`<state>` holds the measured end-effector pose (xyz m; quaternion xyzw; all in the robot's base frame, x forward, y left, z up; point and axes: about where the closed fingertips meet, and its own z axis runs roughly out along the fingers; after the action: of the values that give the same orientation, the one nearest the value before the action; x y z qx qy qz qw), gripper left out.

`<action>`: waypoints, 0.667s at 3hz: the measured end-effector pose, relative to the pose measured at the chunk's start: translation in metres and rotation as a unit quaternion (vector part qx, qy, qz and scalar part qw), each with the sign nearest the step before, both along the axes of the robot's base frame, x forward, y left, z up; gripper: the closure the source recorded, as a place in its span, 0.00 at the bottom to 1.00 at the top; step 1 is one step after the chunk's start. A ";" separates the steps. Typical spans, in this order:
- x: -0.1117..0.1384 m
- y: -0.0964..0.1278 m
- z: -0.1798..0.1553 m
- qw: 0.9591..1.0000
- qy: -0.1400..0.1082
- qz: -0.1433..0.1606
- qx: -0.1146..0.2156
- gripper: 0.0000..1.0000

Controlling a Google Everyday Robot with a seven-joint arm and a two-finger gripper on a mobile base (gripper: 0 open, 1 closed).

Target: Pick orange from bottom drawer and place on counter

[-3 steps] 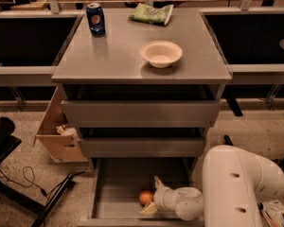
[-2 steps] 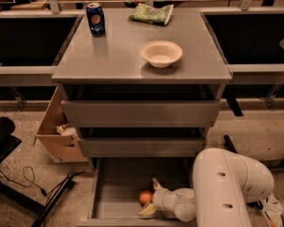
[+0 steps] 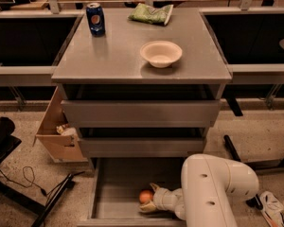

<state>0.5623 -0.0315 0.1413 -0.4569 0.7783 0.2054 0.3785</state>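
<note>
The orange (image 3: 145,196) lies on the floor of the bottom drawer (image 3: 114,193), which is pulled out at the foot of the cabinet. My gripper (image 3: 147,198) is down inside that drawer, reaching in from the right. It is open, with one finger behind the orange and one in front of it, both close to its skin. The orange rests on the drawer floor. The counter (image 3: 113,56) is the grey top of the cabinet above.
On the counter stand a white bowl (image 3: 161,53), a blue soda can (image 3: 95,19) and a green bag (image 3: 150,13). My white arm (image 3: 217,188) fills the drawer's right side. An open cardboard box (image 3: 57,134) and cables lie on the floor at left.
My arm has shifted left and nearer the drawer. The fingers have drawn in closer around the orange. The orange has not moved.
</note>
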 end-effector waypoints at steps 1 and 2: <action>0.001 0.000 0.000 1.000 0.000 -0.001 0.000 0.50; 0.001 0.000 0.000 1.000 0.000 -0.001 0.000 0.73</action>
<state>0.5631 -0.0317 0.1410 -0.4559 0.7788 0.2054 0.3787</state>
